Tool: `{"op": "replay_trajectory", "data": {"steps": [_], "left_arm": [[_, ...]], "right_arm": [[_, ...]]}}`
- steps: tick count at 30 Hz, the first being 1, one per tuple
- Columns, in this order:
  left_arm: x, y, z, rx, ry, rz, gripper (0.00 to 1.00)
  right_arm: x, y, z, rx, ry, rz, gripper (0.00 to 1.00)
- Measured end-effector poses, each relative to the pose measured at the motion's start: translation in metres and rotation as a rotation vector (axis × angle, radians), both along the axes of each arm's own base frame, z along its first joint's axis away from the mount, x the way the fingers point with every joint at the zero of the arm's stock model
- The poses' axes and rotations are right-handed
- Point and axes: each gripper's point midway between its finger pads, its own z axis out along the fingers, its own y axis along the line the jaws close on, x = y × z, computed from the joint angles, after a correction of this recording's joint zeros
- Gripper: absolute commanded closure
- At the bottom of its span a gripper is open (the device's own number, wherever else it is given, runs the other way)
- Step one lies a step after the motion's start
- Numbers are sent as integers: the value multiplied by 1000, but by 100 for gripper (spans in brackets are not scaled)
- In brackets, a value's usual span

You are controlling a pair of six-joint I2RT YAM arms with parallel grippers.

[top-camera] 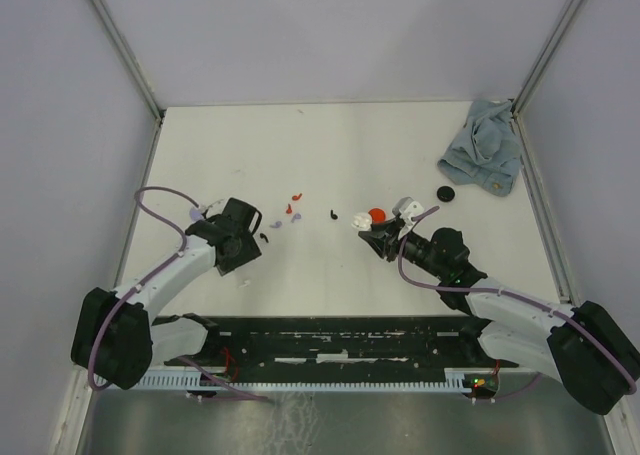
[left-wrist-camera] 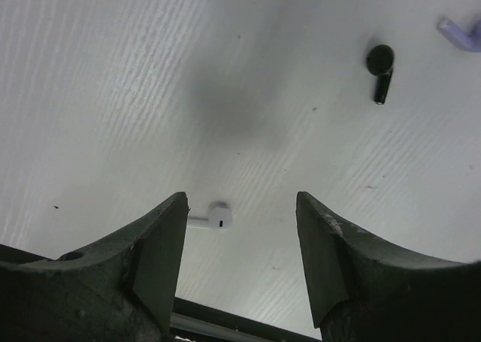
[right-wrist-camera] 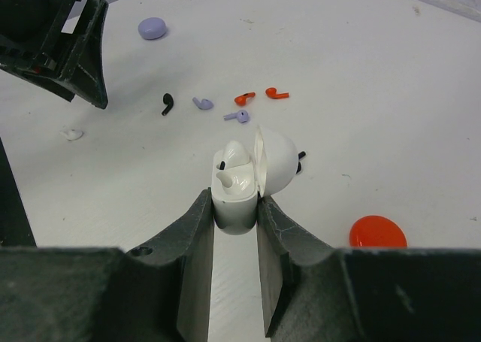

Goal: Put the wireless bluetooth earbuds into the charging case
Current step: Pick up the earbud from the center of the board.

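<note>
The right hand (right-wrist-camera: 234, 207) is clamped on the white charging case (right-wrist-camera: 239, 207) and holds it upright near the middle of the counter (top-camera: 330, 145). Its lid (right-wrist-camera: 276, 161) is swung open. A seated earbud (right-wrist-camera: 229, 173), white, sits in the case with its head poking up. A red disc (right-wrist-camera: 378, 231) lies on the counter just beside the case. Over on the left, the left hand (left-wrist-camera: 240, 207) hangs low with its fingers spread apart and nothing between them. On the counter under that gap lies a loose white earbud (left-wrist-camera: 214, 218), closer to one finger than the other and touching neither. Beyond it lies a black earbud (left-wrist-camera: 380, 71). Between the two hands a small scatter is strewn: two red earbuds (right-wrist-camera: 244, 98), a pair of lilac earbuds (right-wrist-camera: 201, 103), and a further black piece half hidden behind the lid. A lilac disc (right-wrist-camera: 152, 28) rests close by the left hand. A black disc (top-camera: 445, 193) and a crumpled blue cloth (top-camera: 485, 155) lie at the far right.
</note>
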Motion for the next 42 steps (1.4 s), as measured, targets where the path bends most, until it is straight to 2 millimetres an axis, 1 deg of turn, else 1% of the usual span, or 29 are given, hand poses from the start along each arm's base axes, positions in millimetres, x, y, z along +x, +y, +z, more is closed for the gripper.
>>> {"op": "replay_trajectory", "data": {"steps": [3,6,11,17,24,29,34,38,42], "left_arm": [[-6,9,-8,11,28,28,32],[-11,12,-15,21,55,33,32],[-19,13,-26,26,97,30,32],[-30,8,-41,0,154,16,33],[-31,3,-41,-30,156,7,34],[-33,-10,-38,-109,150,-16,34],[-40,-25,-37,-179,163,-46,36],[-42,-35,-36,-209,166,-71,38],[-43,-39,-37,-209,172,-82,38]], "right_arm": [[0,0,0,2,1,0,98],[-1,0,1,4,1,4,98],[-2,0,3,9,-1,5,98],[-2,0,5,14,-7,7,98],[-3,0,8,19,-14,7,98],[-3,-1,9,19,-15,7,98],[-4,-1,8,17,-11,6,98],[-4,-1,8,17,-11,7,98],[-4,-1,10,20,-15,6,98]]}}
